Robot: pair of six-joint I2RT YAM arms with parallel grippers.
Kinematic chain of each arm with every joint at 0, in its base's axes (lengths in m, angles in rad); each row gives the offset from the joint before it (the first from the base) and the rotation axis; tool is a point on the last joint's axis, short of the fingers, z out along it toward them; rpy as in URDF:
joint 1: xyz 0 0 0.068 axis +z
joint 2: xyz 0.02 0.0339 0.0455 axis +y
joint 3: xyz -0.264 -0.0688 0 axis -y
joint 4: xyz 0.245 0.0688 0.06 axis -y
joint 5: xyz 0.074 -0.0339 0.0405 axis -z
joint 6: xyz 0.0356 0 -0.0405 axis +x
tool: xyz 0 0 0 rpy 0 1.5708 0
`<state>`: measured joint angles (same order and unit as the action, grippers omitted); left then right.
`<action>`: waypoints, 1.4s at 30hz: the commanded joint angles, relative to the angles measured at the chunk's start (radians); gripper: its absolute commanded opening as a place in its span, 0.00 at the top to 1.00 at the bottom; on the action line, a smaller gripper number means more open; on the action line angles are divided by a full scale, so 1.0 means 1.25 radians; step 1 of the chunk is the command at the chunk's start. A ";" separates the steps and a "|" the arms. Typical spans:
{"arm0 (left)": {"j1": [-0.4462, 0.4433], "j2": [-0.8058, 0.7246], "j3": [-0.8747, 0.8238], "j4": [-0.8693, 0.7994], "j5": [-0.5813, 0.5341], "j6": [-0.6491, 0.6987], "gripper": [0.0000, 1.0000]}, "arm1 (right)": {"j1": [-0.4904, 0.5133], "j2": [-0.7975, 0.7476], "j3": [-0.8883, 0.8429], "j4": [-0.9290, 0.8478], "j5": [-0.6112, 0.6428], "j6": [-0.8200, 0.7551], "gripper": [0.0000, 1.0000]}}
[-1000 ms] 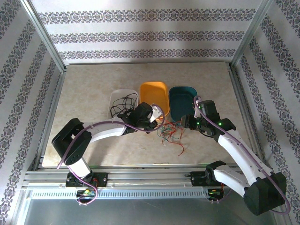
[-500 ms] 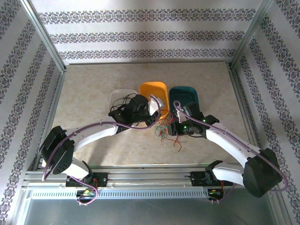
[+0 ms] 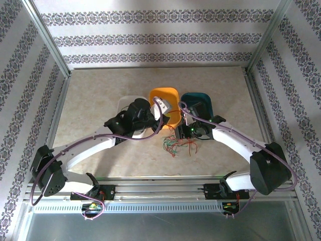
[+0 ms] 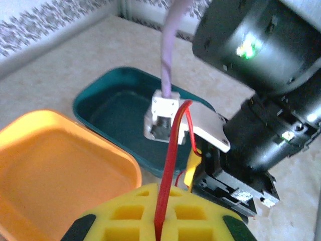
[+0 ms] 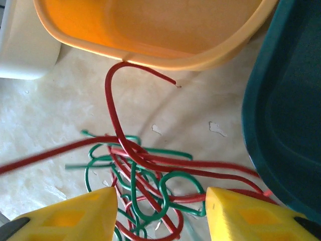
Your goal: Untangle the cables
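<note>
Premises: a robotics laboratory test cell, not a lived-in room.

Grounds:
- The work area is boxed in by an aluminium extrusion frame (image 3: 47,42).
- A metal rail (image 3: 160,190) along the near edge carries the bases of two white robot arms, the left arm (image 3: 90,145) and the right arm (image 3: 235,140).
- A lilac harness cable (image 4: 168,55) runs exposed.
- A green status light (image 4: 246,50) glows on a black wrist housing.
- The walls are flat panels faced with striped floral wallpaper (image 3: 150,37), and the tabletop (image 3: 100,90) has a marble-pattern finish. This is domestic dressing on a rig.
- The props are three plastic tubs: the white tub (image 3: 125,103), the orange tub (image 3: 168,98) and the teal tub (image 3: 200,100).
- The cables (image 3: 178,145), red and green, lie loose on the table.
</note>
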<state>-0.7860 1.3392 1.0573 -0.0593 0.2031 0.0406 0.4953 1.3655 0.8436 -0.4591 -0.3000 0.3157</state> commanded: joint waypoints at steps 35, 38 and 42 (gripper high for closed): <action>0.018 -0.096 0.314 0.134 0.052 0.031 1.00 | 0.053 -0.169 -0.026 0.151 -0.120 -0.031 0.47; 0.018 -0.094 0.316 0.153 0.042 0.021 1.00 | 0.064 -0.098 0.014 0.138 -0.094 -0.033 0.48; 0.018 -0.075 0.324 0.168 -0.046 0.024 1.00 | 0.058 -0.089 0.004 0.161 -0.005 0.002 0.48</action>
<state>-0.7765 1.2301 1.4338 0.0849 0.2104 0.0746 0.5701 1.2648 0.8375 -0.2939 -0.3740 0.3035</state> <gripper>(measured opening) 0.050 0.519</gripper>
